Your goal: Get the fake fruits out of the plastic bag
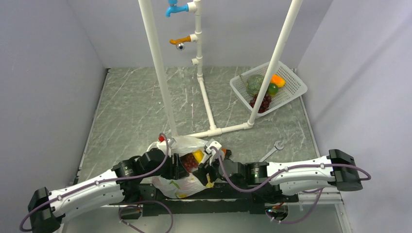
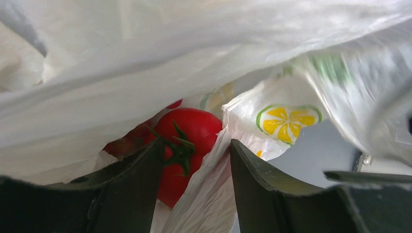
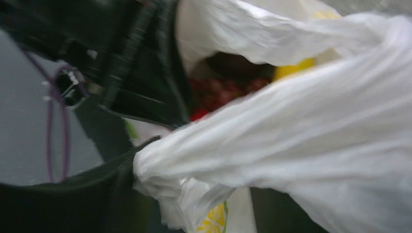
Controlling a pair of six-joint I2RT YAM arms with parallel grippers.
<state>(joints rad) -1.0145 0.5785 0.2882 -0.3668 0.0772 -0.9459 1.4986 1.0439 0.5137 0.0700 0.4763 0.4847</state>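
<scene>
Though the plastic bag at the table's near edge veils most of the fake fruits, one red fruit shows inside. The left gripper gapes astride the bag wall; the right gripper is blurred and smothered in film, so its grip is unclear.

**Bright, even light; wrist views washed out and smeared**

The top view is sharp and evenly lit from above, with only faint, soft shadows on the grey table. In the left wrist view, light passes through the plastic bag, which glows nearly white. The red fruit is reasonably sharp, but the dark fingers along the bottom edge are soft and the bag's right side streaks. The right wrist view is motion-blurred throughout, its folds smeared.
</scene>
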